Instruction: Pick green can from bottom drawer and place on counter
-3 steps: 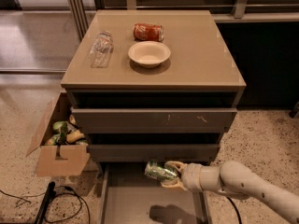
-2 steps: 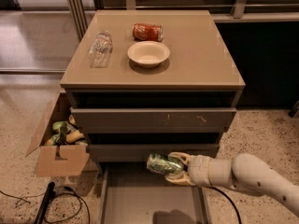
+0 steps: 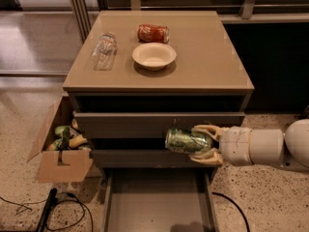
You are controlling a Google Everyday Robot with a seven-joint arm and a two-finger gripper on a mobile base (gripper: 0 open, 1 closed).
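Observation:
The green can (image 3: 187, 141) is shiny green and lies sideways in my gripper (image 3: 202, 142), whose cream fingers (image 3: 208, 129) close above and below it. The white arm comes in from the right. The can hangs in front of the middle drawer's face, above the open bottom drawer (image 3: 157, 199), which is pulled out and shows a bare flat floor. The tan counter (image 3: 207, 52) is the cabinet's top, above the can.
On the counter lie a red soda can (image 3: 153, 33), a white bowl (image 3: 154, 56) and a clear plastic bottle (image 3: 104, 50) on its side. An open cardboard box (image 3: 60, 149) with several items stands left of the cabinet. Cables (image 3: 43, 209) run on the floor at lower left.
My gripper has risen with the green can, from just above the bottom drawer to the height of the middle drawer's face, and shifted slightly right.

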